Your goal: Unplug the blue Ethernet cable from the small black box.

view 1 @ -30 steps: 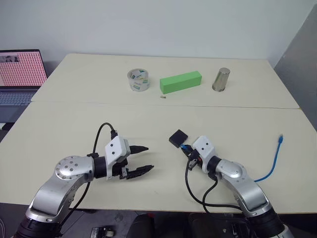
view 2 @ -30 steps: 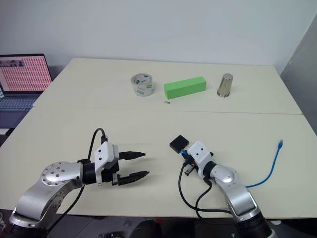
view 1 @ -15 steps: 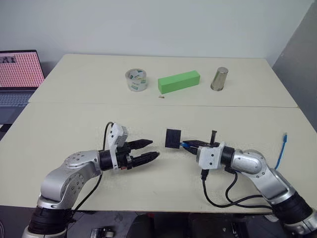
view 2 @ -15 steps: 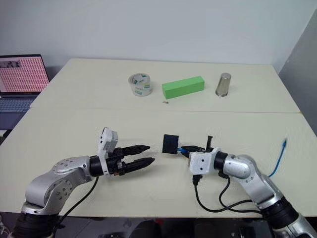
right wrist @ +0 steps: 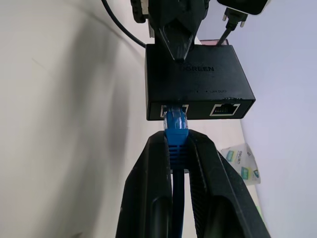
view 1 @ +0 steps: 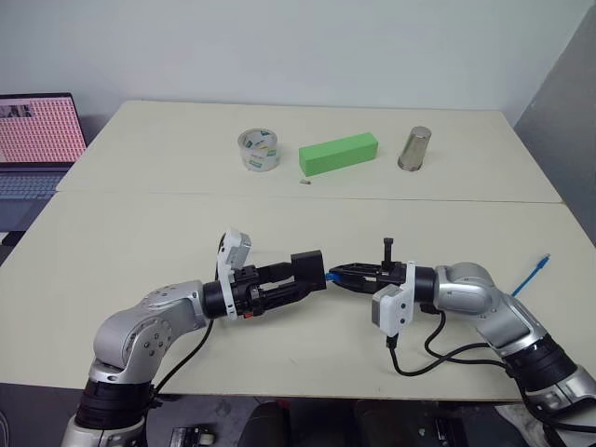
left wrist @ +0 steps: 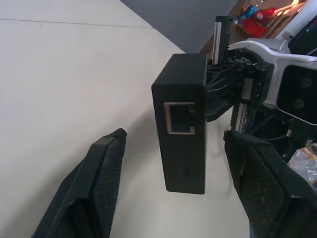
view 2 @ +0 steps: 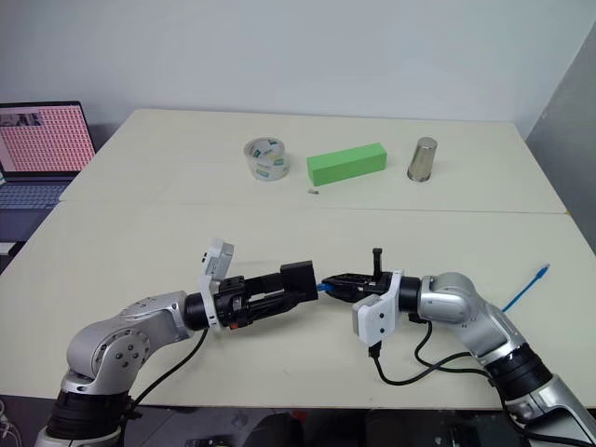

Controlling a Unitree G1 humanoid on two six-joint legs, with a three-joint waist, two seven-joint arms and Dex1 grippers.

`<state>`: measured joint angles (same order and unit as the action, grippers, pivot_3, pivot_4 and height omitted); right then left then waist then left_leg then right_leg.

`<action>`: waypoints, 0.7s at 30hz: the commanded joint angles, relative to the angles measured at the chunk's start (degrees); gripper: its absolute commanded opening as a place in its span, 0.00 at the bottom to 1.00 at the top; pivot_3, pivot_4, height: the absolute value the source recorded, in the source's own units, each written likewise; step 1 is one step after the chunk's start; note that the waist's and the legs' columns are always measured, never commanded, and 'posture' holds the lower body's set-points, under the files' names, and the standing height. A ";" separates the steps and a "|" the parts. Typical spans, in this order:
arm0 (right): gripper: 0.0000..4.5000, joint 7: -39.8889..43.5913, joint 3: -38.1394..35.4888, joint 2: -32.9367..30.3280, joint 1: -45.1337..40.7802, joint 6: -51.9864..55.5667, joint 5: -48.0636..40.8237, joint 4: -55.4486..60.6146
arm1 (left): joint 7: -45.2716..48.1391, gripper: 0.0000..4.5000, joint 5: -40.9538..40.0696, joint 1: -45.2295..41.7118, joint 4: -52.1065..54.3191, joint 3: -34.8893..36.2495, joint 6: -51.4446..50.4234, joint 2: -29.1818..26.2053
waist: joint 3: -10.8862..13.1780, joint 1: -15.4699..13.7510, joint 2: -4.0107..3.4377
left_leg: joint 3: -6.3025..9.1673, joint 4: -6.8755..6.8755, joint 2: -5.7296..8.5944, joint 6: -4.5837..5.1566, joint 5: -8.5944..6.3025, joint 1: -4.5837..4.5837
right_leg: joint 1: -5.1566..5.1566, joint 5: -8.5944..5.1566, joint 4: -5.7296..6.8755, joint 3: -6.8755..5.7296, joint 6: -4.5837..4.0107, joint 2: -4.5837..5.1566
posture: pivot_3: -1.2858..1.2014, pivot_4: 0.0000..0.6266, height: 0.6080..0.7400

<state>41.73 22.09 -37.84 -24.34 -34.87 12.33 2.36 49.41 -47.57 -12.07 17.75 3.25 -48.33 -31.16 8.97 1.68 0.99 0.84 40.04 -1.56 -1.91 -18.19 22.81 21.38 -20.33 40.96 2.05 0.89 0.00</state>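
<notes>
The right pincer (right wrist: 177, 163) is clamped on the clear-blue plug of the thin bright-blue Ethernet cable (right wrist: 176, 130), which sits in a port of the small matte black plastic box (right wrist: 195, 82). The box hangs above the pale worktop (view 1: 140, 233), between the two arms. From the other side, the left pincer (left wrist: 173, 198) reaches in with its two black fingers (left wrist: 104, 183) spread, one on each side of the box; I cannot tell whether they touch it. The cable's far plug (view 1: 543, 264) lies well off to the right. At the worktop's back stand a clear tape roll (view 1: 260, 150), a green rectangular block (view 1: 339, 154) and a metal cup (view 1: 415, 148).
</notes>
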 commanded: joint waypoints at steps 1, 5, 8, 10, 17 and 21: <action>0.04 0.20 -1.44 0.10 -1.17 -2.25 -1.04 0.00 | 0.28 0.53 -2.17 -0.62 0.98 1.61 0.11 0.22 | 0.00 0.00 0.00 | 0.00 0.00 0.00 0.00 0.00 0.00 | 0.00 0.00 0.00 0.01 0.00 0.00 | 0.52 0.24 1.00; 0.04 0.03 -1.66 0.41 -1.10 -3.50 -0.97 -0.25 | 0.43 0.31 -2.76 -0.33 1.06 1.60 0.14 -0.10 | 0.00 0.00 0.00 | -0.01 0.00 0.00 0.00 0.00 0.00 | 0.00 0.00 0.00 0.01 0.00 0.00 | 0.52 0.24 1.00; 0.04 0.39 -1.15 0.32 -1.44 -4.66 -0.24 -0.70 | 0.56 0.20 -2.75 -0.29 0.87 1.33 0.36 -0.27 | 0.00 0.00 0.00 | -0.01 0.00 0.00 0.00 0.00 0.00 | 0.00 0.00 0.00 0.01 0.00 0.01 | 0.52 0.24 1.00; 0.04 0.77 -0.55 0.05 -1.83 -6.18 0.62 -1.13 | 0.60 0.18 -2.53 -0.51 0.58 1.09 0.53 -0.21 | 0.00 0.02 0.00 | -0.01 0.00 0.00 0.00 0.00 0.00 | 0.00 0.00 0.00 0.01 0.00 0.01 | 0.52 0.24 1.00; 0.21 6.51 -0.74 -2.34 -1.39 -1.32 -4.39 1.46 | 1.87 0.18 -1.62 -1.44 -0.34 0.35 1.28 -0.26 | 0.00 -0.01 0.00 | 0.00 0.00 0.00 0.00 0.00 0.00 | -0.01 0.00 -0.01 0.01 0.00 0.01 | 0.52 0.24 1.00; 0.40 12.39 -1.54 -5.46 0.35 8.83 -10.27 6.87 | 3.58 0.18 -0.10 -1.99 -0.09 -0.85 2.71 -0.93 | 0.00 -0.07 -0.01 | 0.00 0.00 0.00 0.00 0.00 0.00 | -0.01 0.00 -0.01 0.00 0.00 0.01 | 0.52 0.24 1.00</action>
<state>51.33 21.84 -42.15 -24.73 -30.64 6.06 4.96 51.56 -48.09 -13.22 16.17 2.70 -47.34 -31.49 8.98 1.61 0.98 0.84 40.04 -1.56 -1.91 -18.19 22.81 21.36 -20.33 40.94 2.05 0.89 0.02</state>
